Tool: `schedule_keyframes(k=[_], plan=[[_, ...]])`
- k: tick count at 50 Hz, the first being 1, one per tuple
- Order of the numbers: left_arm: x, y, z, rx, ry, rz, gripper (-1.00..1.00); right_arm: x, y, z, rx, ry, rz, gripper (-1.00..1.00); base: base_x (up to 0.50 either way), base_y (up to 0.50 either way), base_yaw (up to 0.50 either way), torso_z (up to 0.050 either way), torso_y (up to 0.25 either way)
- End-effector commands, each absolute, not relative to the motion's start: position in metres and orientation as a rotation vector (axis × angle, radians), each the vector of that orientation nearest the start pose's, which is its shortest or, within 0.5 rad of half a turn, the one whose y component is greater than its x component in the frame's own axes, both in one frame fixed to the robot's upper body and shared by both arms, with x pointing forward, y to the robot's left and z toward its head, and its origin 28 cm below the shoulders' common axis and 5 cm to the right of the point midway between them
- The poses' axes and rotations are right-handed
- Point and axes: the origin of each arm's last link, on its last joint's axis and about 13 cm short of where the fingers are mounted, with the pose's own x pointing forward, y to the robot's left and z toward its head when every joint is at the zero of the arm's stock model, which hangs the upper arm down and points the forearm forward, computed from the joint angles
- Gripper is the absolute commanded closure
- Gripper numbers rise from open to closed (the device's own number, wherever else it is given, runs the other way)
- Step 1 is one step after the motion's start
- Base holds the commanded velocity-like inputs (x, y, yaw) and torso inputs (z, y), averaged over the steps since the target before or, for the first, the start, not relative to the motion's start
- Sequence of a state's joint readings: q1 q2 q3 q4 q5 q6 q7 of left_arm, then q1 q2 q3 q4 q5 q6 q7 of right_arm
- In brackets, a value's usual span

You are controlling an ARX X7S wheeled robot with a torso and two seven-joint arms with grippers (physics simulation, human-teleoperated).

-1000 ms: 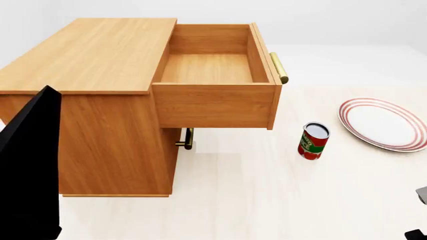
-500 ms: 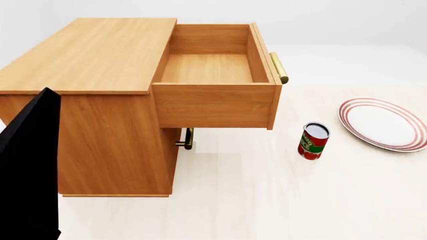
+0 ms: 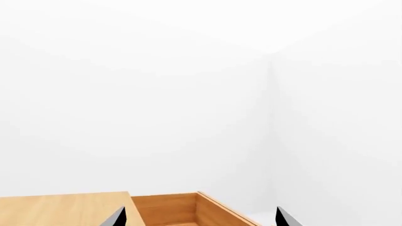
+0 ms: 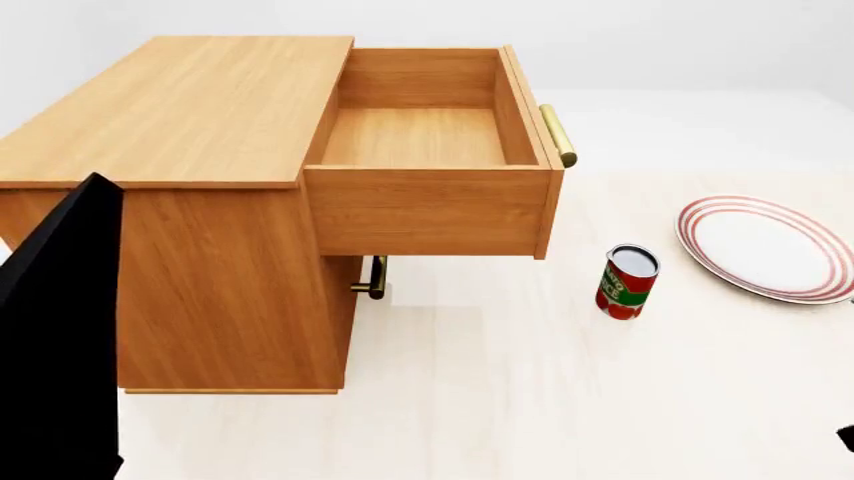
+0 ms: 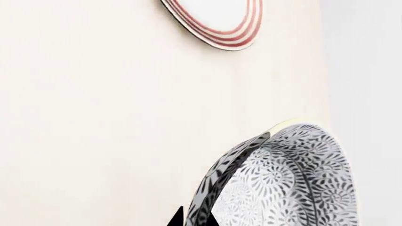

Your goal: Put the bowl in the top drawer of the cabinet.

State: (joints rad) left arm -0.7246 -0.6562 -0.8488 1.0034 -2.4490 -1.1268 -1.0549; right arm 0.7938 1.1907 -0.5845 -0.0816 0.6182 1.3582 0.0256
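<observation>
Right hand (image 5: pixel 191 220) barely in its own wrist view, only dark fingertips at the frame's edge, pressed against the rim of the bowl (image 5: pixel 283 181); appears clamped on that rim, the bowl filling the near part of that view with its blue-grey speckled outside turned to the camera. Bowl raised and tilted on edge above the pale tabletop (image 5: pixel 94 117), well apart from the plate (image 5: pixel 217 21) with red rim rings lying flat farther off. Bowl not seen from the head view; only a dark speck at that view's lower right corner. Left hand (image 3: pixel 199 220) shown in its wrist view as two dark fingertips set far apart, spread wide, nothing between them, hovering above the cabinet (image 3: pixel 63 209) top and the open top drawer (image 3: pixel 188 209), white wall beyond. From the head: left arm (image 4: pixel 60 340) a black mass at the lower left, in front of the cabinet (image 4: pixel 187 110). Top drawer (image 4: pixel 427 135) pulled fully out, inside bare wood, brass bar handle (image 4: pixel 558 135) on its front facing right. Lower drawer handle (image 4: pixel 375 277) visible beneath the open drawer. Can (image 4: pixel 626 281) with red and green label standing upright on the tabletop (image 4: pixel 534 400) just right of the drawer's front, between drawer and plate (image 4: pixel 767 247).
</observation>
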Motion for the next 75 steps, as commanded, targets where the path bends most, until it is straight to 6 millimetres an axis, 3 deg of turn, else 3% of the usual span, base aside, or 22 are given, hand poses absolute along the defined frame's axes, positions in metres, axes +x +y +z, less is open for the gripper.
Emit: schedule_keyframes(k=[1,13,25,38,50,60,68,75], plan=[[0.088,0.262,0.280,-0.160,-0.452,-0.428,-1.00,0.249,-0.293,0.269,-0.760,0.801,-0.207,1.00,0.00,0.00,0.00,0.000,0.000],[0.090,0.262,0.279,-0.163,-0.450,-0.428,-1.00,0.276,-0.276,0.334,-0.892,0.687,-0.026,1.00,0.00,0.00,0.00,0.000,0.001],[0.090,0.262,0.280,-0.162,-0.454,-0.429,-1.00,0.288,-0.270,0.371,-1.016,0.613,0.192,1.00,0.00,0.00,0.00,0.000,0.000],[0.089,0.262,0.280,-0.162,-0.457,-0.428,-1.00,0.322,-0.244,0.423,-1.128,0.535,0.288,1.00,0.00,0.00,0.00,0.000,0.001],[0.087,0.263,0.281,-0.160,-0.459,-0.424,-1.00,0.356,-0.209,0.456,-1.223,0.474,0.392,1.00,0.00,0.00,0.00,0.000,0.000],[0.087,0.265,0.280,-0.164,-0.458,-0.417,-1.00,0.371,-0.173,0.482,-1.273,0.375,0.486,1.00,0.00,0.00,0.00,0.000,0.001],[0.086,0.265,0.281,-0.164,-0.464,-0.411,-1.00,0.383,-0.146,0.492,-1.296,0.319,0.548,1.00,0.00,0.00,0.00,0.000,0.000],[0.085,0.266,0.281,-0.162,-0.467,-0.407,-1.00,0.389,-0.114,0.487,-1.314,0.261,0.610,1.00,0.00,0.00,0.00,0.000,0.000]])
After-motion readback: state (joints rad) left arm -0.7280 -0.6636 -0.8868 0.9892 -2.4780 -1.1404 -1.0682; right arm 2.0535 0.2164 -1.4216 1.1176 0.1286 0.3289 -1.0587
